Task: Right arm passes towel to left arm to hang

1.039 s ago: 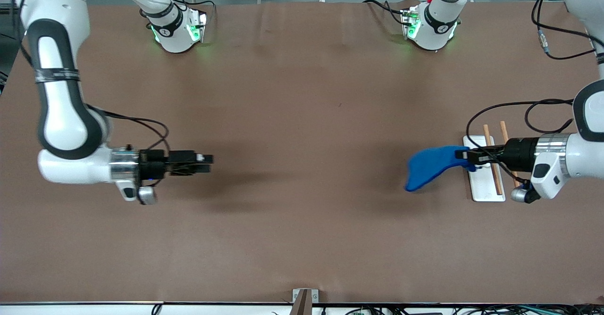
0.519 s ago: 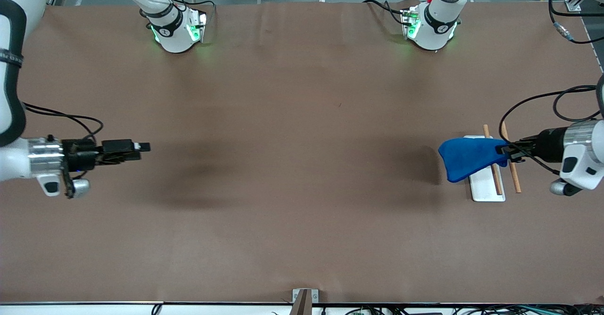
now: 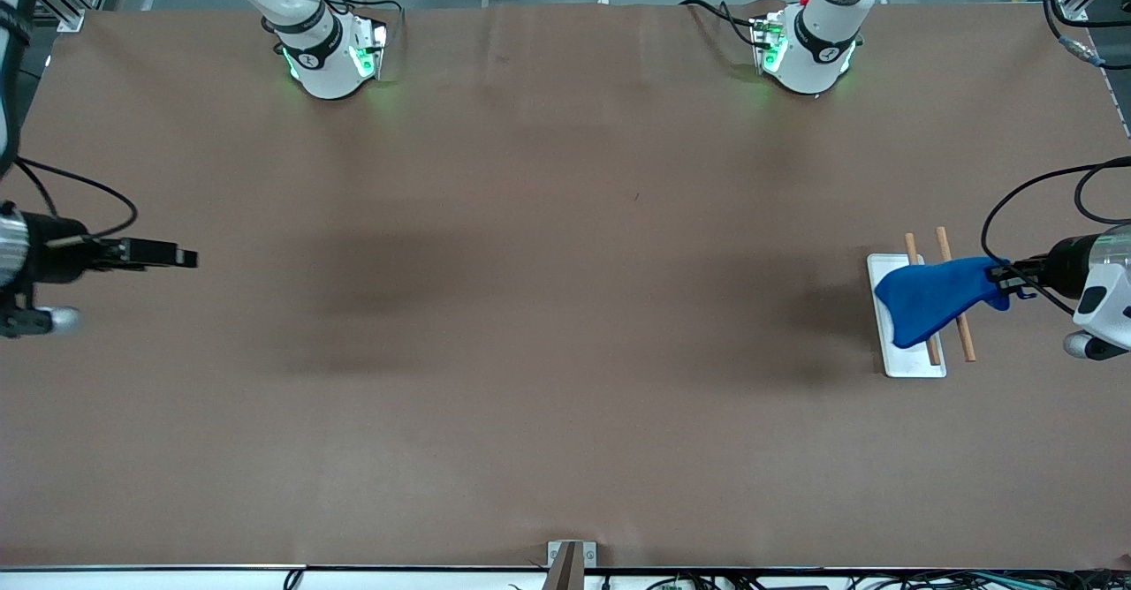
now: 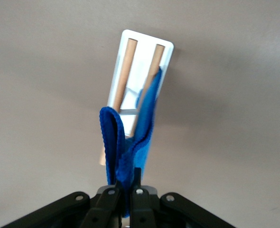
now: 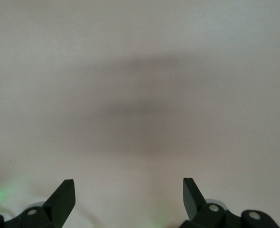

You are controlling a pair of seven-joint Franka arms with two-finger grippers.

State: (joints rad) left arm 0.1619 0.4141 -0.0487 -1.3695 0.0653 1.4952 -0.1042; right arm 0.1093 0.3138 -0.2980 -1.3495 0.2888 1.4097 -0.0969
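Note:
The blue towel hangs folded from my left gripper, which is shut on one end of it, over the white tray with two wooden rods. From the left wrist view, the towel drapes down in front of the tray and covers part of one rod; the left gripper pinches the cloth. My right gripper stands open and holds nothing, over bare table at the right arm's end. Its two fingertips are wide apart in the right wrist view, right gripper.
The brown table stretches between the two grippers. Both arm bases glow green at the table's edge farthest from the front camera. A small metal bracket sits at the nearest edge. The tray lies close to the left arm's end.
The left gripper has carried the towel toward the left arm's end, so it now hangs over the tray and rods. The right gripper has drawn back toward its own end, still open.

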